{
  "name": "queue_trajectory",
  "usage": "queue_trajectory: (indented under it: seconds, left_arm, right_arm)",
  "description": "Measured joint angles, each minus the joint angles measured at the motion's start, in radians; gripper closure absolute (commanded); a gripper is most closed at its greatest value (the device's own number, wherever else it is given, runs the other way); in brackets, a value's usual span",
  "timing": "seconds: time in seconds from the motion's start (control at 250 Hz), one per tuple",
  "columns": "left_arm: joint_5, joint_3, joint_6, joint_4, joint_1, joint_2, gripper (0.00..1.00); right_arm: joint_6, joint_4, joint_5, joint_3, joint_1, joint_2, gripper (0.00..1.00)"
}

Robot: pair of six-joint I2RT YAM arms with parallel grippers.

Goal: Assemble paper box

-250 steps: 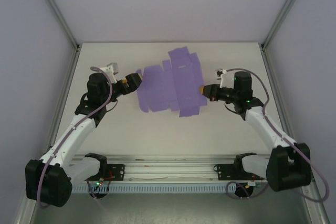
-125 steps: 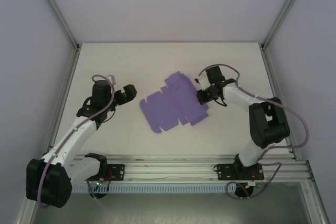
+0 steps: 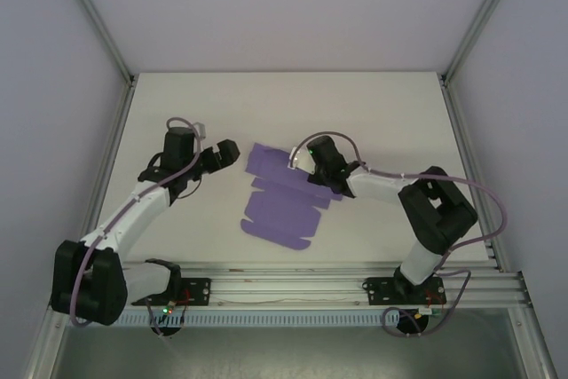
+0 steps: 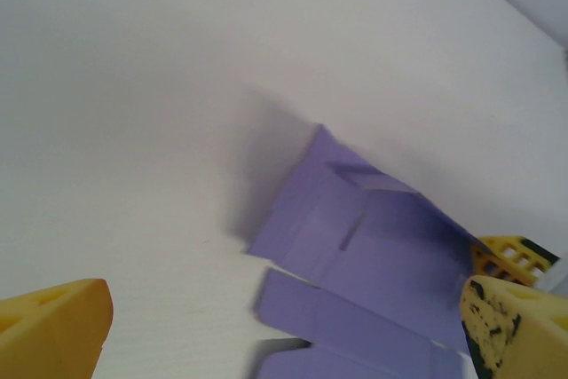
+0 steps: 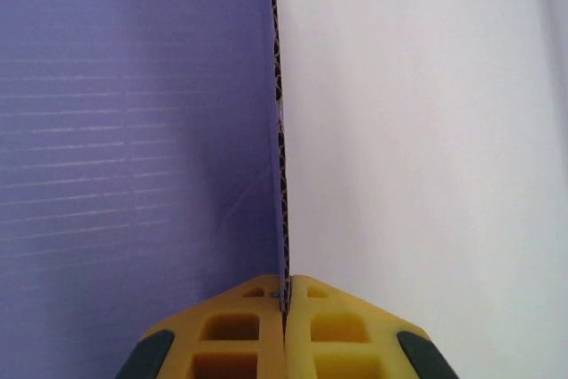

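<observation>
— Your right arm has come down and a little left in the last second. The paper box (image 3: 277, 212) went with it: the sheet has turned and slid toward the near-left, and now lies mid-table between both arms.

— So what step am I on?

— Early folding, I'd judge. Nothing is boxed yet; you have a flat die-cut blank with one panel apparently being raised. Your right gripper (image 5: 286, 292) is clamped on the sheet's edge, with the card sandwiched between the yellow pads (image 5: 232, 326) and no gap. Your left gripper (image 3: 227, 152) is spread wide just beside the blank's far-left corner, holding nothing.

— And next?

— You'll likely want the left to come down and pin that corner. Then the right can crease the panel rather than drag the whole sheet.

— How does the card look?

— Purple and thin, with fluting along its cut edge in the right wrist view. In the left wrist view the far-left panel seems to lift off the table, with a shadow beside it. Slits part the flaps nearer the camera.
</observation>
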Motion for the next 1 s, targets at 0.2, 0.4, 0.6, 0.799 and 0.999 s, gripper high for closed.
queue_trajectory:
  seconds: [0.2, 0.4, 0.6, 0.799, 0.999]
  left_arm:
    - [0.136, 0.109, -0.024, 0.080, -0.001, 0.125, 0.04]
    - [0.230, 0.189, -0.049, 0.128, -0.010, 0.272, 0.21]
    - [0.274, 0.234, -0.053, 0.132, -0.034, 0.348, 0.28]
    - [0.272, 0.255, -0.053, 0.132, -0.036, 0.358, 0.31]
    - [0.269, 0.270, -0.052, 0.131, -0.063, 0.384, 0.34]
  right_arm:
    - [-0.126, 0.219, 0.072, -0.028, 0.044, 0.001, 1.00]
    - [-0.163, 0.293, 0.095, -0.028, 0.062, 0.002, 1.00]
    - [-0.184, 0.299, 0.109, -0.028, 0.087, 0.002, 1.00]
    - [-0.188, 0.299, 0.117, -0.028, 0.097, 0.002, 1.00]
    - [-0.183, 0.315, 0.116, -0.028, 0.101, 0.002, 1.00]
